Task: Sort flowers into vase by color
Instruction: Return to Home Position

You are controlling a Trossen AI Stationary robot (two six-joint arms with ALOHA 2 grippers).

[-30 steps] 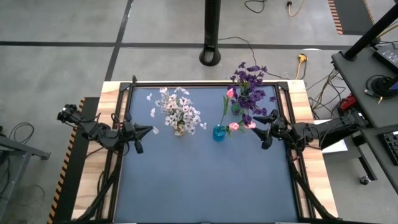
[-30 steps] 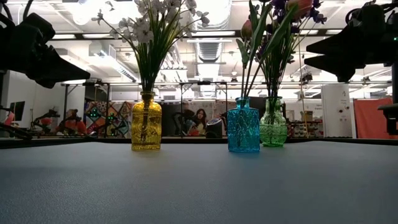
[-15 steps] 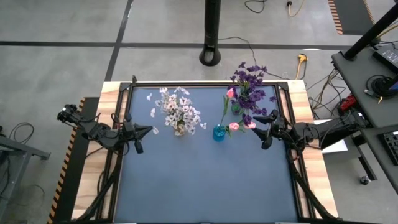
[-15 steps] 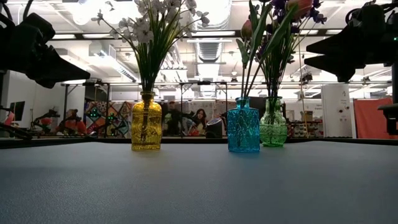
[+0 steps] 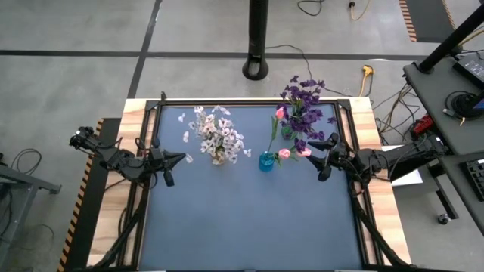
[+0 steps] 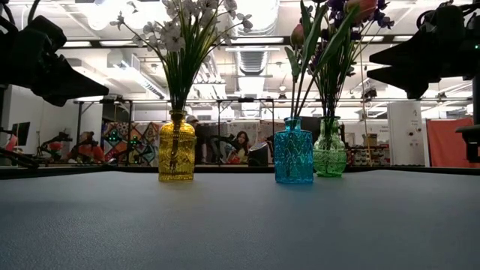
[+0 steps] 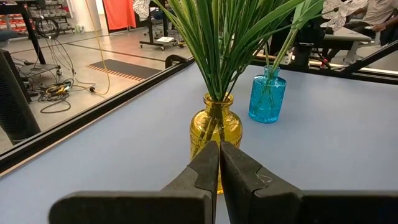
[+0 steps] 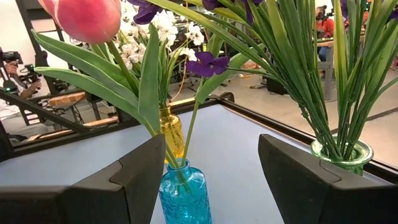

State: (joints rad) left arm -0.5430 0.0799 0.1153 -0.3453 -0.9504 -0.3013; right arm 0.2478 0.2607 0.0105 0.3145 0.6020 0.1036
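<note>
White blossom sprays (image 5: 218,134) stand by their stems in a yellow vase (image 6: 176,147). Pink tulip buds (image 5: 281,136) stand in a blue vase (image 6: 293,151). Dark purple sprays (image 5: 302,102) stand in a green vase (image 6: 329,148). My left gripper (image 5: 181,158) hovers shut at the table's left, pointing at the yellow vase (image 7: 215,134). My right gripper (image 5: 311,160) hovers open at the right, just right of the blue vase (image 8: 185,193) and the tulips (image 8: 84,18). Neither holds anything.
The three vases stand in a row across the far half of the blue mat (image 5: 249,219). A black frame (image 5: 249,101) rims the mat. The near half of the mat is bare. People sit in the room behind the table (image 6: 240,144).
</note>
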